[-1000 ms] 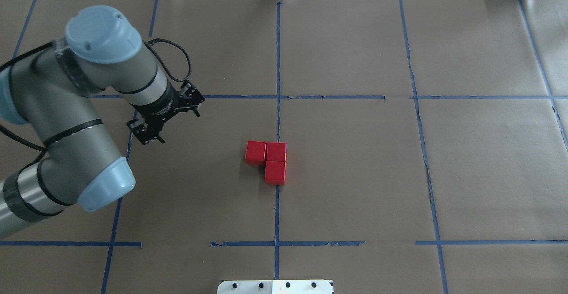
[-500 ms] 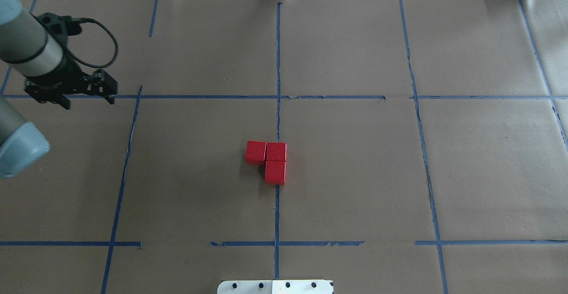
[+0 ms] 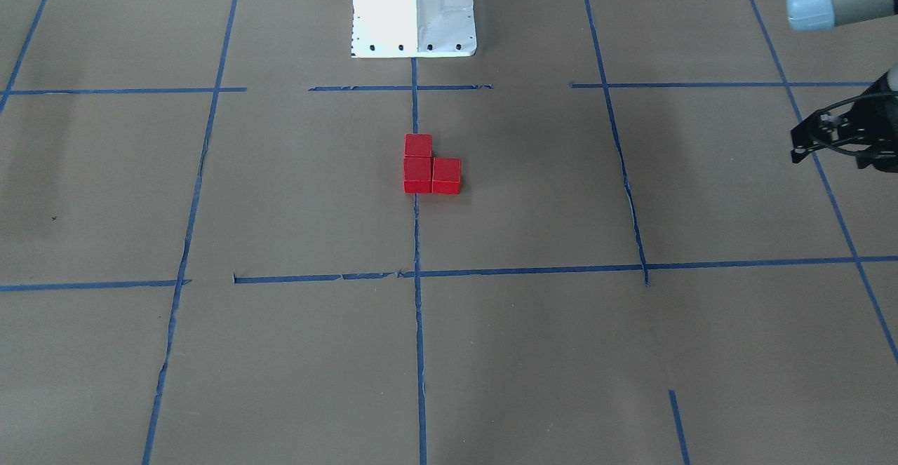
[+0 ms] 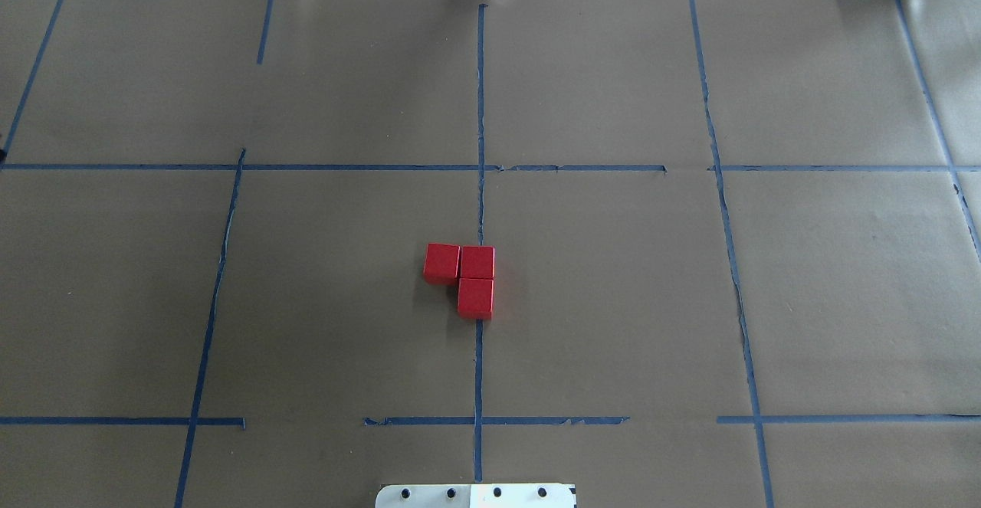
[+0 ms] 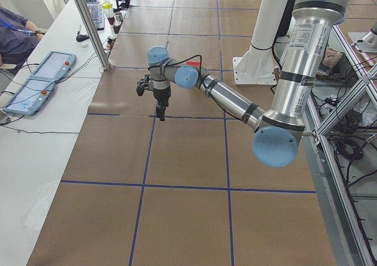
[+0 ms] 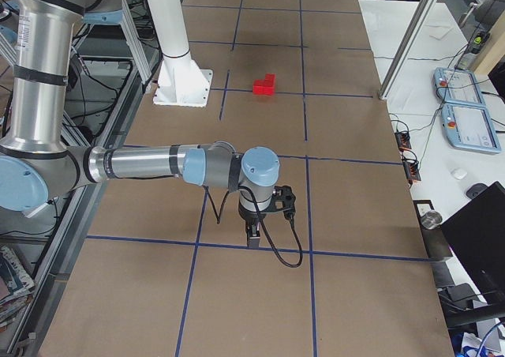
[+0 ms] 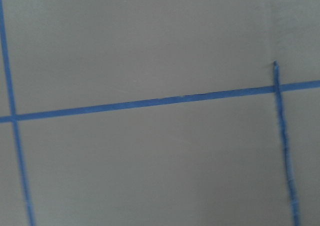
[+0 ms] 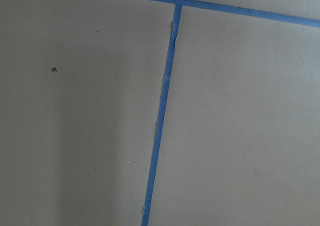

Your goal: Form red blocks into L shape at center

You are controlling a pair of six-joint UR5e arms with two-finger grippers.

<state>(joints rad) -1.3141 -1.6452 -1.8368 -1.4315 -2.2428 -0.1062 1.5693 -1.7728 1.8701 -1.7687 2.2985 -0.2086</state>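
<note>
3 small matte red cubes [image 4: 467, 278] touch, forming the central L; job looks done, so left gripper [image 3: 828, 160] retreats far right, seemingly spread; right gripper [image 6: 254, 234]: open.

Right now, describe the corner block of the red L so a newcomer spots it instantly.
Follow the centre blue tape line away from the white base plate to the red blocks. The corner block is the only one touching both others.

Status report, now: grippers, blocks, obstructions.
Left gripper and right gripper far from the red blocks; both open. All three blocks touching in an L at centre. No arm over them.
</note>
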